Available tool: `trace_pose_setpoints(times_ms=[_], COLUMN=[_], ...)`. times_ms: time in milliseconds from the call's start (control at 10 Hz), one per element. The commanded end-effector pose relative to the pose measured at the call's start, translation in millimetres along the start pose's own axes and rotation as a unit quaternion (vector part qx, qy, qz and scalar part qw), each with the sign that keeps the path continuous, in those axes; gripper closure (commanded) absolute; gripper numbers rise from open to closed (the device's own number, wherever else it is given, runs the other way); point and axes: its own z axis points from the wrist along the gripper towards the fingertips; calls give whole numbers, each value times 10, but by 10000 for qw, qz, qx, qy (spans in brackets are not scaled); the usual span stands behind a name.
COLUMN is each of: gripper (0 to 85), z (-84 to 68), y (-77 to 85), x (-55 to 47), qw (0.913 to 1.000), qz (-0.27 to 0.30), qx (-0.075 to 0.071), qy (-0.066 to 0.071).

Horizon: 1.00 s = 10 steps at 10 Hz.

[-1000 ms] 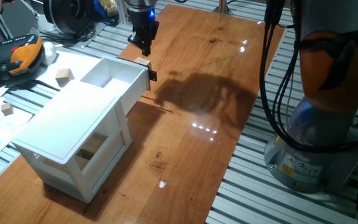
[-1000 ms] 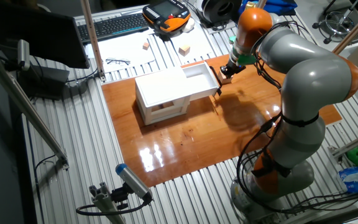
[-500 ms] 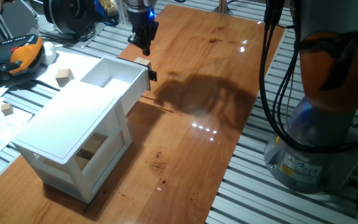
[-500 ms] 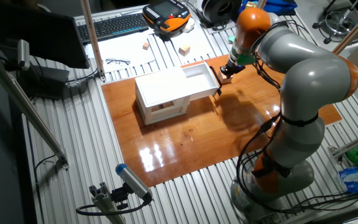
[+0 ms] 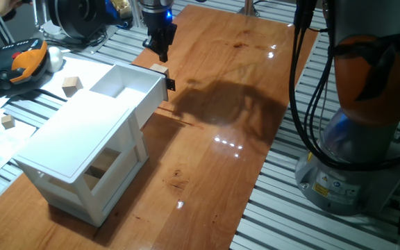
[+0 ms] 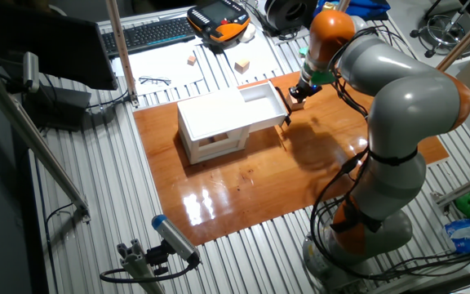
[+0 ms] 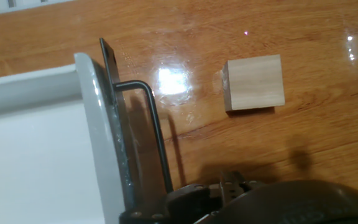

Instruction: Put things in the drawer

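A pale wooden cube [image 5: 160, 69] lies on the wooden tabletop just beyond the front of the open white drawer [image 5: 141, 78], near its black handle [image 5: 170, 84]. My gripper [image 5: 162, 55] hangs a little above this cube, not touching it. The fingers look narrow and close together, but I cannot tell if they are open or shut. In the hand view the cube [image 7: 253, 83] lies right of the drawer's front wall [image 7: 98, 124] and handle [image 7: 157, 137]. The other fixed view shows the gripper [image 6: 300, 92] over the cube [image 6: 297, 104] beside the drawer [image 6: 259, 96].
The white cabinet [image 5: 75, 139] stands at the table's left, with a wooden block [image 5: 103, 167] on its lower shelf. Two more cubes [image 5: 71, 84] [image 5: 6, 121] lie on the slatted metal surface behind. The robot base [image 5: 353, 139] stands at the right.
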Motion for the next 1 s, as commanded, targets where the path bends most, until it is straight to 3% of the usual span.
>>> trace_pose_setpoints(times_ms=[0,500,800,900], gripper=[850,850,850,850], z=[-1,-1,-1,-1], y=[-3,-3,-3,-3], x=[0,0,0,0], qw=[10000,9998,9997,9999], qz=[52,213,198,81], qx=[-21,-23,-56,10], qy=[-30,10,-94,-81])
